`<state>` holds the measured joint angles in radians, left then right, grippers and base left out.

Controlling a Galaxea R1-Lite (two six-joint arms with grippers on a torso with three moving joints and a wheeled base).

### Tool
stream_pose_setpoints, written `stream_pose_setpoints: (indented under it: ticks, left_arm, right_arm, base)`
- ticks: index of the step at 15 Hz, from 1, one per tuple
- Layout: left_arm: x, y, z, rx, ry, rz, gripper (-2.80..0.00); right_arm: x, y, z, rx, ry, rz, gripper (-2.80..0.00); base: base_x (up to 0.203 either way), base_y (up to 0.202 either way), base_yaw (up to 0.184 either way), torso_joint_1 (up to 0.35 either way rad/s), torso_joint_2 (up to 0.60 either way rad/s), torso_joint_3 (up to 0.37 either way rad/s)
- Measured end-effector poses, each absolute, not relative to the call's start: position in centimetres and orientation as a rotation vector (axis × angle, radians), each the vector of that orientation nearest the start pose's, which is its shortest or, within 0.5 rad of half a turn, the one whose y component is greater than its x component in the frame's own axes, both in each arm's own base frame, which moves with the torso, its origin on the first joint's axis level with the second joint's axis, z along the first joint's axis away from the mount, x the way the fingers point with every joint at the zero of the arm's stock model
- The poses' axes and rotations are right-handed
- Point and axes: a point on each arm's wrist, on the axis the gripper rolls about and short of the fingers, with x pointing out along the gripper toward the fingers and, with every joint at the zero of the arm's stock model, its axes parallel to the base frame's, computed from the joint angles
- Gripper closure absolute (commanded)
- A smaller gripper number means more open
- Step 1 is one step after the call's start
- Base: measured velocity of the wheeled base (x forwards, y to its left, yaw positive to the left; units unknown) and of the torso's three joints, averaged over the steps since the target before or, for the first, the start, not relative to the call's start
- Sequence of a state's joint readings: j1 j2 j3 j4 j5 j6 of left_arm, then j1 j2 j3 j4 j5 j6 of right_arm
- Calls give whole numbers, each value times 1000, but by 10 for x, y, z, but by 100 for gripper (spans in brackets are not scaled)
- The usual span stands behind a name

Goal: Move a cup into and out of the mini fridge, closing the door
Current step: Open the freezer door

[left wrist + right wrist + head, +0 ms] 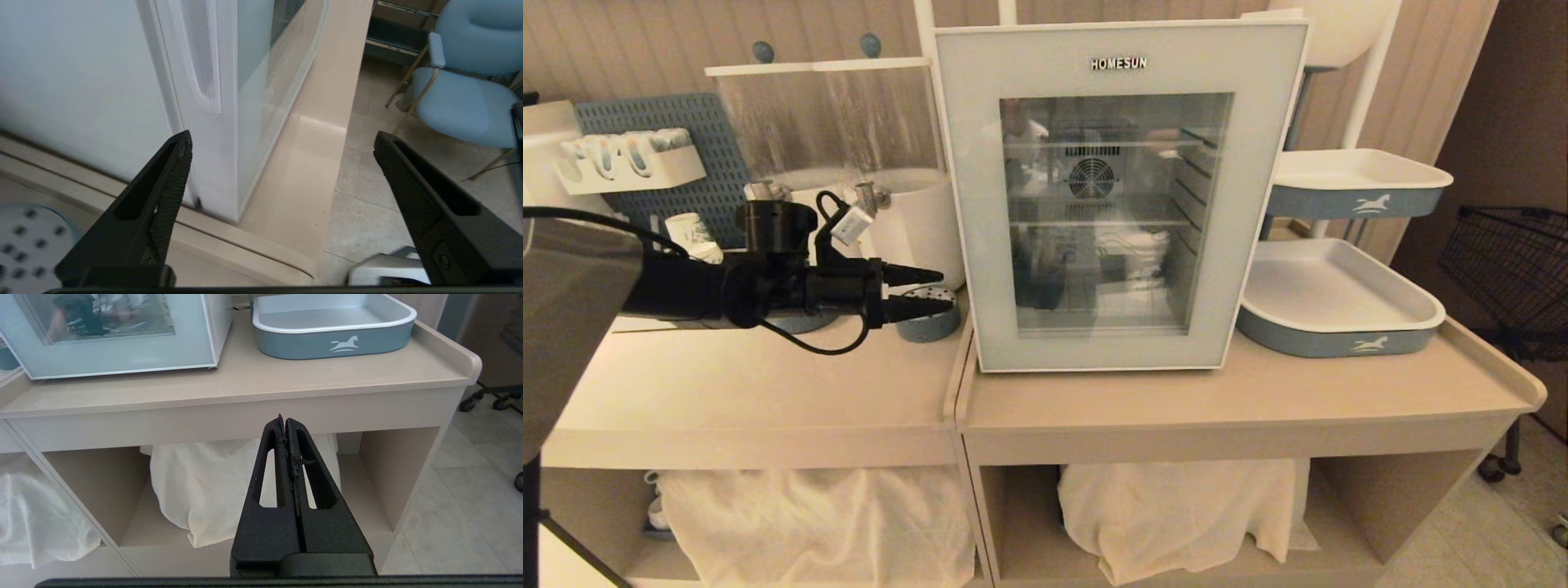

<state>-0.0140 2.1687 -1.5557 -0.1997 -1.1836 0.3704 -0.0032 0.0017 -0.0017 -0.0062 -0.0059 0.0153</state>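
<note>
The mini fridge stands mid-table with its glass door shut. Reflections on the glass keep me from telling whether the cup is inside. A white paper cup with a blue print sits at the back left behind my left arm; I cannot tell if it is the task's cup. My left gripper is level and open, holding nothing, its tips just short of the door's left edge. In the left wrist view the left gripper faces the door's recessed side grip and the fridge's white side wall. My right gripper is shut, parked low before the table.
A round blue perforated dish lies under the left fingers. A white bucket and pegboard stand behind. Two blue-sided trays are right of the fridge, with a wire basket beyond. A blue chair stands on the floor.
</note>
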Motion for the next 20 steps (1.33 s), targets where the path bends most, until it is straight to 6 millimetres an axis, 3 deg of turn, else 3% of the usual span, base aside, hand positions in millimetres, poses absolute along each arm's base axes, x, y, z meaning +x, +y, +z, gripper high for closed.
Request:
stream_pose_setpoints:
  ticks: [10,20]
  left_arm:
    - [441,-54,186,159,25,-1264,-280]
    - [446,-65,173,95,79,-1296,-280]
  right_arm:
    - [-23,0,77,18,-6,-9,0]
    - [-23,0,77,17,-5,-9,0]
  base:
    - [0,0,0,0,0,0]
    - [0,0,0,0,0,0]
